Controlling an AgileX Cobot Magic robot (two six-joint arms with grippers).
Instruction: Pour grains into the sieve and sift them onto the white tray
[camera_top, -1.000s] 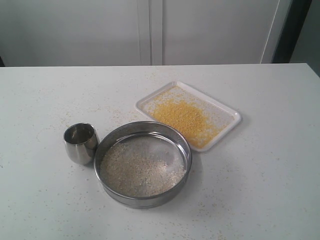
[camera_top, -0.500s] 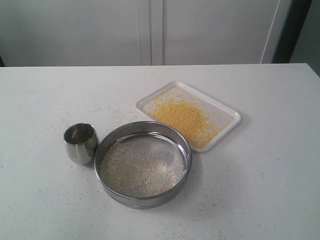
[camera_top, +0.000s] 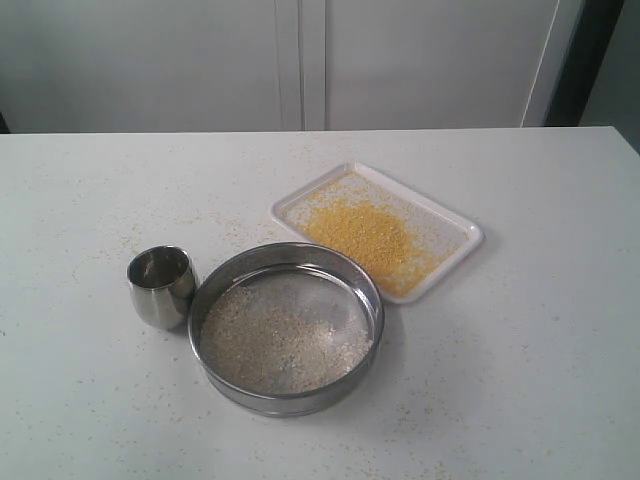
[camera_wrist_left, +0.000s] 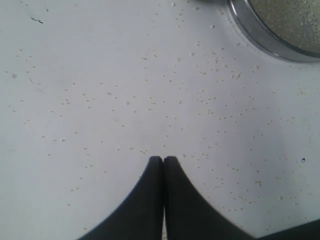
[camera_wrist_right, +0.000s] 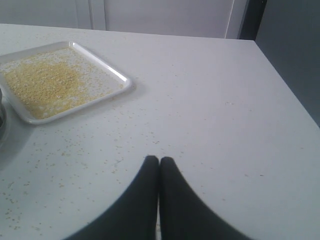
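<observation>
Nothing has changed over the last second: the exterior view shows the same still tabletop, with neither arm reaching into it. The sieve stands on the tabletop near its front, just beside the white tray and not over it. A small steel cup stands upright just to the sieve's left and looks empty. The grains are split in two: a yellow-golden heap spreads across the middle of the tray, while paler, coarser bits cover most of the sieve's mesh, thinner towards one side. Stray specks dot the tabletop around everything. The left jaws are pressed fully together and hold nothing, hanging over bare speckled tabletop with the sieve's rim at the edge of their camera's view. The right jaws are likewise closed tight and empty, hanging over the tabletop well apart from the tray. With the fine part lying on the tray, the coarse part left in the sieve and both arms drawn clear, the pouring and sifting look finished rather than paused.
</observation>
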